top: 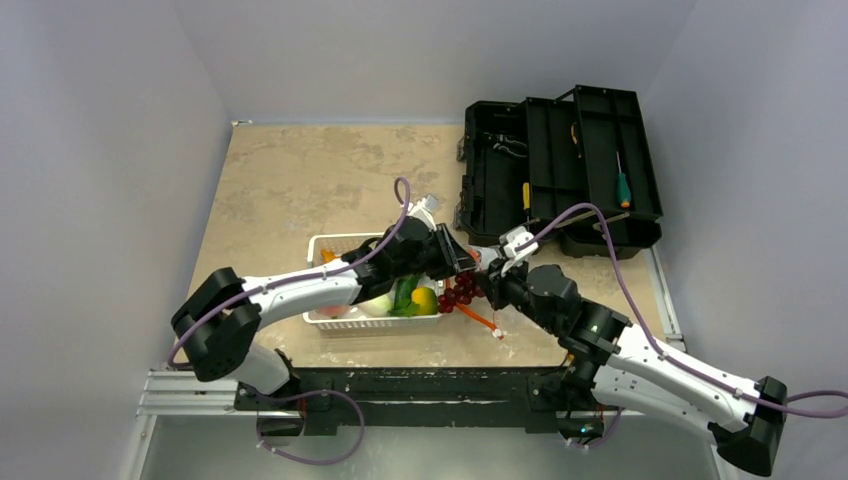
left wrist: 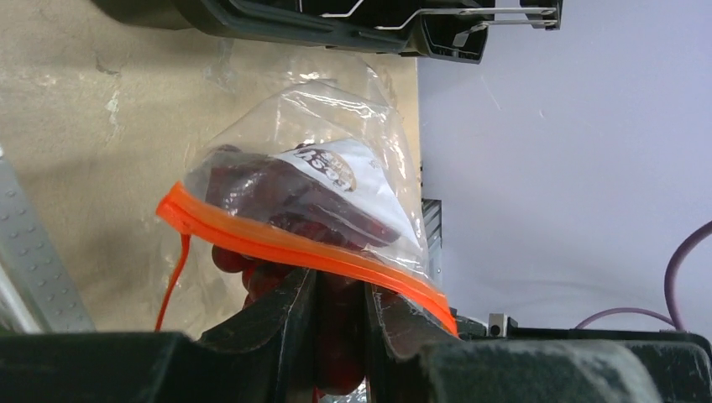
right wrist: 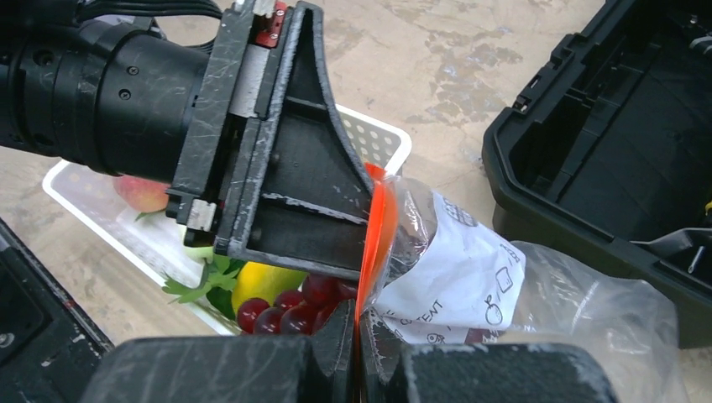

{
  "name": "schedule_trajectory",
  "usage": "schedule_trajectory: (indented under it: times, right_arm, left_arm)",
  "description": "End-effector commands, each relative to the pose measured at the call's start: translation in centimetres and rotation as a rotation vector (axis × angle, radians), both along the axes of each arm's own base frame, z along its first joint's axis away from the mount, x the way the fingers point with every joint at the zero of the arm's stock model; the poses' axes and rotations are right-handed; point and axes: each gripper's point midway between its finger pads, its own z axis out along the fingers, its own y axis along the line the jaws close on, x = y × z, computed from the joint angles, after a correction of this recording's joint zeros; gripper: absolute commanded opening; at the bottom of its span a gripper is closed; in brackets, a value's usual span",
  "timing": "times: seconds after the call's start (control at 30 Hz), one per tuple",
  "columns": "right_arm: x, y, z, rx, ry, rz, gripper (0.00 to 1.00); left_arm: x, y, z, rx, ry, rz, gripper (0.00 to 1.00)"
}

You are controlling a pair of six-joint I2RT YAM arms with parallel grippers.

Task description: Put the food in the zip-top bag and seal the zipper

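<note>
- Left wrist view: purple grapes [left wrist: 334, 344] sit partly inside the mouth of the zip-top bag [left wrist: 336, 126], pinched by the left claw [left wrist: 340, 294]
- Only the right wrist view shows the right claw [right wrist: 357, 336] pressed together on the zipper [right wrist: 374, 227], with the white basket [right wrist: 382, 138] just behind
- Top view adds the black toolbox [top: 560, 170] on the table [top: 300, 170]

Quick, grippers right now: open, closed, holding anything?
Left gripper: closed on the grapes.
Right gripper: closed on the zipper at the mouth of the bag.
</note>
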Motion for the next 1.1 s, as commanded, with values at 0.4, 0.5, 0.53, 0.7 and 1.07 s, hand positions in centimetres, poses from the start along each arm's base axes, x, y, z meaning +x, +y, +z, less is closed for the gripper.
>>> schedule_trajectory:
  times: [0.4,0.5,0.53,0.7,1.07]
  right_arm:
    - [0.4,0.3,0.9,0.030,-0.023,-0.014,0.00]
    - [0.5,0.5,0.7,0.023,-0.017,-0.010,0.00]
    - [0.5,0.5,0.6,0.020,-0.016,-0.010,0.00]
    - [0.5,0.4,0.7,0.021,-0.019,-0.011,0.00]
    - [0.3,0.2,1.3,0.047,-0.019,-0.018,0.00]
  left_arm:
    - [-3.5,2.6,4.0,0.005,-0.150,-0.147,0.60]
    - [-4.5,4.3,3.7,0.064,-0.167,-0.162,0.66]
    - [-4.9,5.1,3.0,0.105,-0.168,-0.169,0.68]
    - [-6.5,6.0,2.1,0.210,-0.222,-0.225,0.74]
    - [-7.1,3.5,-2.0,0.399,-0.220,-0.219,0.57]
